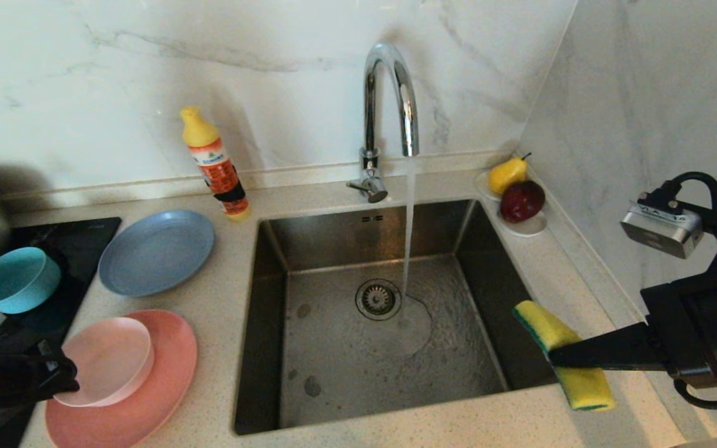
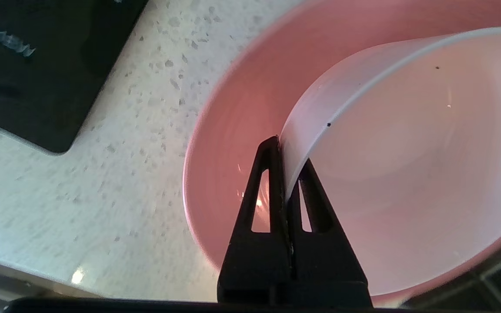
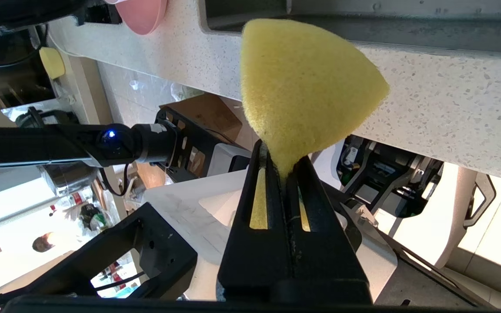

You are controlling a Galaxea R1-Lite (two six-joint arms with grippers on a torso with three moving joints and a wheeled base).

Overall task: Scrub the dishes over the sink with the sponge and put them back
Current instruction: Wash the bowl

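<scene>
Now left tool (image 2: 286, 174) clamped on pale pink bowl (image 2: 407, 165) rim, right tool (image 3: 283, 167) pinching sponge (image 3: 302, 87)

Pale pink bowl (image 1: 108, 359) sits on a salmon-pink plate (image 1: 165, 386); grey-blue plate (image 1: 157, 251); teal bowl (image 1: 19, 279). Sponge (image 1: 561, 354) yellow with a dark green edge layer. Sink (image 1: 309, 249) brushed steel grey, tap (image 1: 389, 99) shiny chrome. Surface (image 1: 221, 298) off-white with fine grey speckles; wall (image 1: 147, 74) white marble with faint grey veins. Bottle (image 1: 215, 165) orange and white with yellow cap. Yellow pear (image 1: 508, 175), dark red apple (image 1: 522, 200), white saucer (image 1: 529, 227). Black cooktop (image 1: 78, 242). Both end effectors, left (image 2: 286, 156) and right (image 3: 282, 163), are black.
</scene>
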